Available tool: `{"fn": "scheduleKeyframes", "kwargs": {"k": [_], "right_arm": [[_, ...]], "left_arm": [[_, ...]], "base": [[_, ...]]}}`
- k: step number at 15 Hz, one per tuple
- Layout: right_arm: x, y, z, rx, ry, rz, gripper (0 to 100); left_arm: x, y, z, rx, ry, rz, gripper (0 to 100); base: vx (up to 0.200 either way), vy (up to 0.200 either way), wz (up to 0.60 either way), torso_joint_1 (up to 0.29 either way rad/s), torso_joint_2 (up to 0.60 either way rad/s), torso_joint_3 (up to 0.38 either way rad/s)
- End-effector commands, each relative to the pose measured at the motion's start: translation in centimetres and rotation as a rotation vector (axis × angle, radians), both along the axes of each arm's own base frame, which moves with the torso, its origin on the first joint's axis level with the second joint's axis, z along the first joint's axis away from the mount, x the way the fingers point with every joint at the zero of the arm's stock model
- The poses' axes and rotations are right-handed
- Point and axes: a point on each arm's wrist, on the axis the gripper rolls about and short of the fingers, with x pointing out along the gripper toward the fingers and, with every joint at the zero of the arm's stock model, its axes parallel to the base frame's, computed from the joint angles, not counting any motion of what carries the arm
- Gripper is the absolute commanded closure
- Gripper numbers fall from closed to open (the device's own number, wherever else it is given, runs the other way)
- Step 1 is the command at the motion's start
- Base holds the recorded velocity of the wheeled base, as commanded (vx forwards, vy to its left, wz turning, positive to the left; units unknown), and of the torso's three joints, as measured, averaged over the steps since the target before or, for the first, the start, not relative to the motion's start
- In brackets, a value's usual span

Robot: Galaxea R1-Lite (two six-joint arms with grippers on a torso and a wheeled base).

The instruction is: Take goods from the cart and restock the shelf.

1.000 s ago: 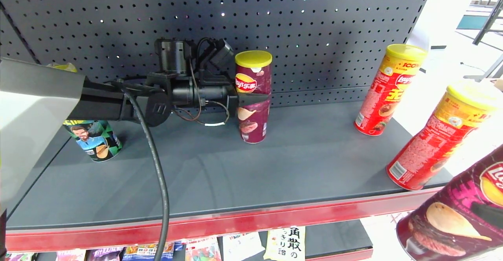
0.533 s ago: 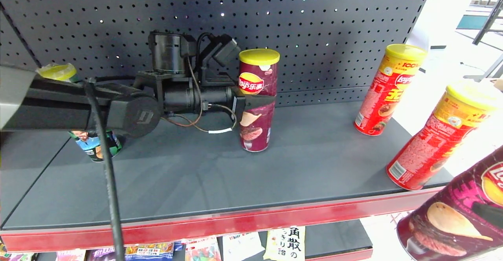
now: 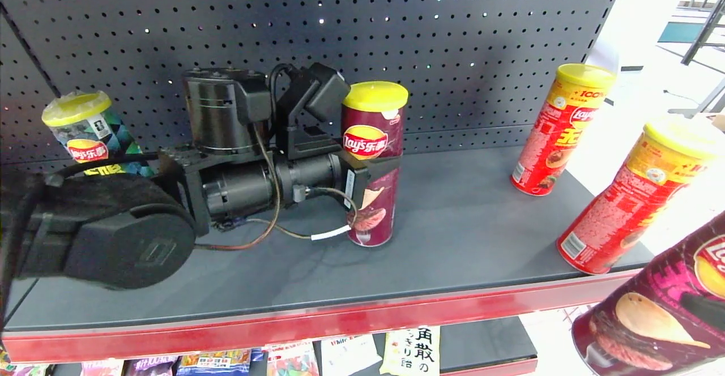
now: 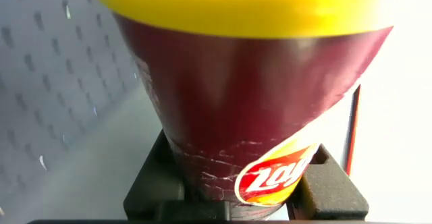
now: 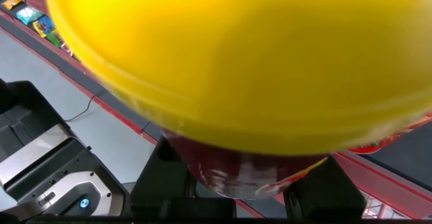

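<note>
My left pincer (image 3: 371, 166) is clenched around the middle of a maroon chip can (image 3: 375, 116) with a yellow lid. The can is upright over the dark grey shelf (image 3: 453, 240), base right down at the board, though I can't tell if it's actually touching. Straight behind the pincer is the black pegboard (image 3: 453, 53) that backs the shelf. Out past the can, well apart from it, two red cans with yellow lids stand on the same board: one (image 3: 561, 129) back near the pegboard, the other (image 3: 634, 195) closer to the red front lip (image 3: 340, 322). Behind my left arm, on the wrist side of the pincer, there's a green-patterned can (image 3: 85, 135).

My right pincer (image 5: 243, 193) is gripping a second maroon can (image 3: 657, 308), tilted, low and in front of the shelf's red lip. Below the lip, snack packets (image 3: 408, 350) sit on a lower shelf. Beyond the end of the shelf, the room is a bright pale floor (image 3: 651, 70) with a dark metal frame (image 3: 702, 30).
</note>
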Motion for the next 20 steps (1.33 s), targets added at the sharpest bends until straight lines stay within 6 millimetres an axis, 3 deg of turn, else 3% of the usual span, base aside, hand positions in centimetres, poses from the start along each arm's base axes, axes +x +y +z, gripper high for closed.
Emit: {"fn": "scheduleKeyframes", "kwargs": {"k": [1,11,20], "right_arm": [[0.1,0.1,-0.1,-0.002,0.006,0.004,100],[0.1,0.1,0.0,0.0,0.005,0.004,100],[0.0,0.0,0.0,0.007,0.003,0.002,100]], "left_arm": [[-1.8,0.2,0.5,-0.004,-0.008,0.019,100],[-4.3,-0.2,-1.3,-0.01,0.048,0.159,100],[-6.1,-0.9,-2.6,0.032,0.072,0.172,100]], "base": [[0.0,0.0,0.0,0.0,0.0,0.0],[0.0,0.0,0.0,0.0,0.0,0.0],[0.0,0.0,0.0,0.0,0.0,0.0]]}}
